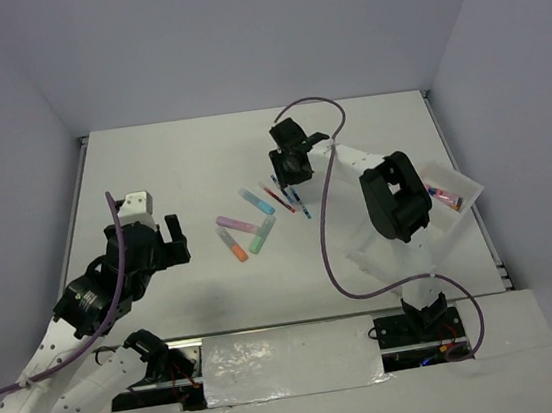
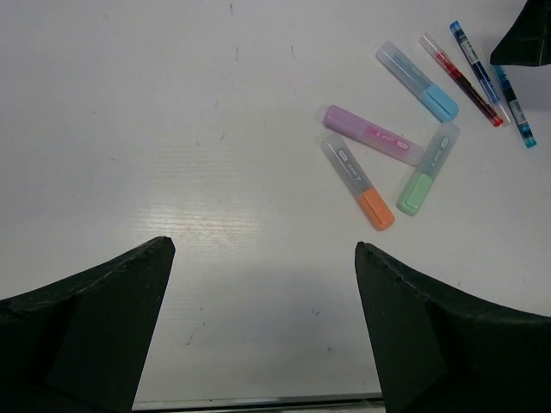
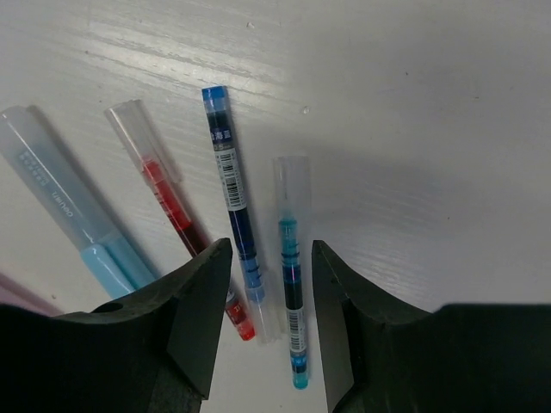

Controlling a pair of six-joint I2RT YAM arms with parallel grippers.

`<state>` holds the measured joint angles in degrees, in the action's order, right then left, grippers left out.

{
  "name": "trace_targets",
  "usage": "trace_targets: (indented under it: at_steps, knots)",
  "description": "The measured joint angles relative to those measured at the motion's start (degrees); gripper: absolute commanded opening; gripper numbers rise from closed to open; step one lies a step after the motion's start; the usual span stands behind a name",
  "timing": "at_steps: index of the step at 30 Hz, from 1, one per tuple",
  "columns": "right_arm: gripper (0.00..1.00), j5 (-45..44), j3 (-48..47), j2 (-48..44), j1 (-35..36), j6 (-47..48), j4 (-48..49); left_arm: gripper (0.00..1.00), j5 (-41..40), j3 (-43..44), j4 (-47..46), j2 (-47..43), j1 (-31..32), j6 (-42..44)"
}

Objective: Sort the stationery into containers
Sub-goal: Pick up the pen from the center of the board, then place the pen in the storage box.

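The stationery lies mid-table: purple (image 1: pixel 229 220), orange (image 1: pixel 232 243), green (image 1: pixel 262 234) and blue (image 1: pixel 255 201) highlighters, a red pen (image 1: pixel 275 198) and two blue pens (image 1: pixel 297 201). My right gripper (image 3: pixel 271 249) is low over the pens. Its jaws stand partly closed, astride the dark blue pen (image 3: pixel 231 202) and the light blue pen (image 3: pixel 290 275), with gaps still showing. The red pen (image 3: pixel 168 202) lies just outside the left finger. My left gripper (image 2: pixel 263 248) hovers wide open and empty, left of the highlighters (image 2: pixel 372 135). The containers are two white trays (image 1: pixel 465 183) at right.
A pink-orange tube (image 1: pixel 444 196) lies in one tray. The right arm's elbow and purple cable (image 1: pixel 323 221) stand between the pens and the trays. The blue highlighter (image 3: pixel 69 215) lies left of the red pen.
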<state>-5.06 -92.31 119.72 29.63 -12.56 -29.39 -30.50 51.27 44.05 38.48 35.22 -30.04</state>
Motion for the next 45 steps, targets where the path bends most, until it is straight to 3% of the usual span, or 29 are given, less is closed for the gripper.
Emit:
trace_targets:
  at_steps: [15, 19, 21, 22, 28, 35, 40, 45]
  knots:
    - [0.41, -5.3, -0.2, 2.6, 0.4, 0.5, -0.3, 0.99, 3.1, 0.0, -1.3, 0.4, -1.7, 1.4]
    - [0.29, -5.2, -0.5, 4.1, 0.4, 0.8, -1.1, 0.99, 3.5, 0.0, -1.3, 0.4, -1.8, 1.4]
    - [0.16, -4.8, -1.3, 4.5, 0.4, 1.4, -1.6, 0.99, 3.6, 0.0, -1.3, 0.4, -1.8, 1.4]
    - [0.00, -4.7, -1.6, 4.7, 0.4, 1.6, -1.7, 0.99, 3.6, 0.0, -1.3, 0.4, -1.8, 1.4]
    - [0.00, -4.9, -0.5, 3.5, -0.2, 1.4, -1.2, 0.99, 3.8, 0.0, -1.4, 0.3, -1.8, 1.5]
    - [0.01, -3.1, 9.7, -12.8, -5.8, 3.5, -3.3, 0.99, 4.5, 0.0, -1.7, 0.1, -1.8, 1.6]
    - [0.03, -1.6, 11.3, -31.7, -15.8, 9.4, -4.0, 0.99, 5.1, 0.0, -1.9, -1.9, -1.8, 1.7]
    - [0.01, -3.8, 17.1, -39.1, -23.2, 12.7, -6.8, 0.99, 5.6, 0.0, -2.4, -3.6, -2.0, 2.2]
